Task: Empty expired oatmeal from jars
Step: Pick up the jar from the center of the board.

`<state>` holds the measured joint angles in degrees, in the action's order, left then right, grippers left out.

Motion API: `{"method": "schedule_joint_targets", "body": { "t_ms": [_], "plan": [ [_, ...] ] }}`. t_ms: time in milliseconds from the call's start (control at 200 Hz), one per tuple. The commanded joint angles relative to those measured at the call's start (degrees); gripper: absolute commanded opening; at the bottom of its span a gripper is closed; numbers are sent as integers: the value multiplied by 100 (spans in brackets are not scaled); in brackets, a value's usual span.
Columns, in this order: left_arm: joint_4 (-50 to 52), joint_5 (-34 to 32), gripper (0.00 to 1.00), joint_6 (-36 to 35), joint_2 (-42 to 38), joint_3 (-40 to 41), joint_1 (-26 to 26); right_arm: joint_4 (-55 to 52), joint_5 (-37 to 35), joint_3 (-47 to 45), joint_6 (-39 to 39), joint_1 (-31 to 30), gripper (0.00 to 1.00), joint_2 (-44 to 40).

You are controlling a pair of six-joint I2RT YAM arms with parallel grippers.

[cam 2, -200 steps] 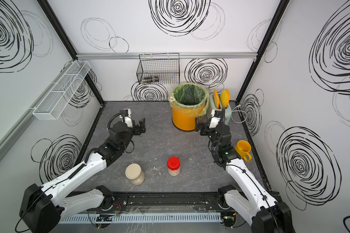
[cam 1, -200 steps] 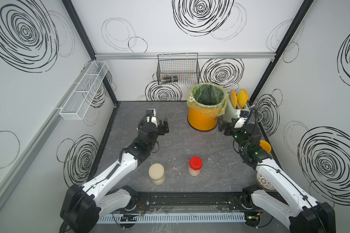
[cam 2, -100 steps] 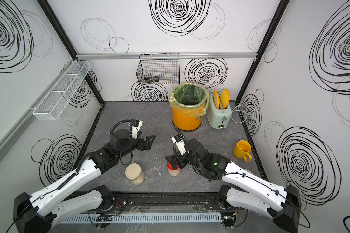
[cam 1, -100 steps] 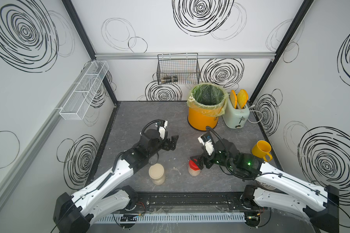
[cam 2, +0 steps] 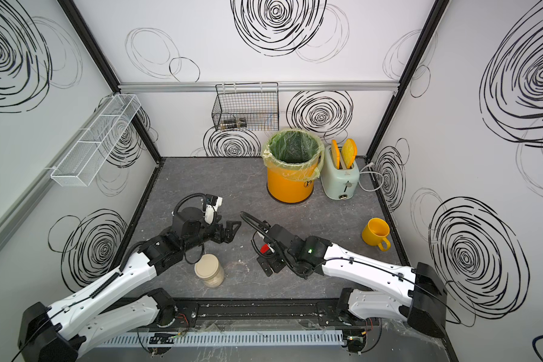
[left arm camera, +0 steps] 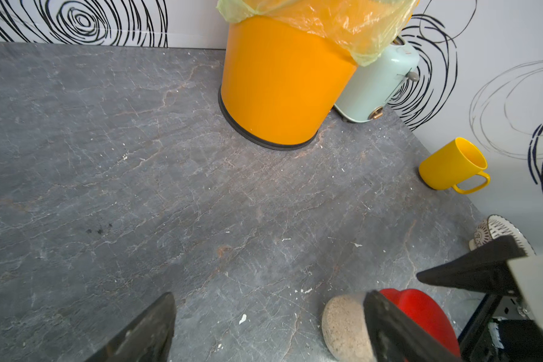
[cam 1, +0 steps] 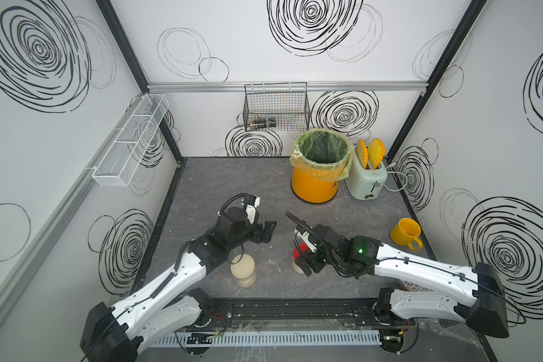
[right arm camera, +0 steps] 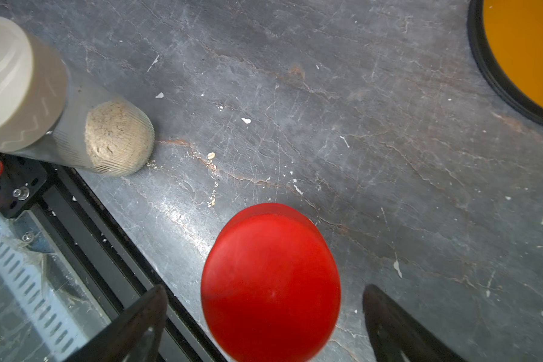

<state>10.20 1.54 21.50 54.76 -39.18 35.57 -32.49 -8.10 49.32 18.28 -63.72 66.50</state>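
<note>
Bracketing the red-capped jar (right arm camera: 270, 266) with the right gripper (right arm camera: 264, 293), jaws wide apart, nothing held | left gripper (left arm camera: 268, 299) open, empty, above bare bench (cam 1: 220, 188) | beige-lidded jar (cam 1: 242, 270) upright near front edge, oatmeal (right arm camera: 116, 138) inside; both jars capped | advice: centre on the jar, drop below the cap, close squarely to avoid tipping | bin (cam 1: 314, 185) well apart at the back
</note>
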Motion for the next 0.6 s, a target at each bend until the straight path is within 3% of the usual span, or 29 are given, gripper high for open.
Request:
{"method": "schedule_joint_targets", "body": {
  "t_ms": [0, 160, 595],
  "plan": [
    [-290, 92, 96, 136, -65, 54, -33, 107, -321, -97, 46, -26, 99, 21],
    [-443, 262, 96, 201, -38, 155, -33, 484, -236, -243, -141, -17, 100, 117],
    [-589, 402, 96, 206, 139, 213, -27, 244, -17, -39, -105, -12, 92, 836]
  ]
}}
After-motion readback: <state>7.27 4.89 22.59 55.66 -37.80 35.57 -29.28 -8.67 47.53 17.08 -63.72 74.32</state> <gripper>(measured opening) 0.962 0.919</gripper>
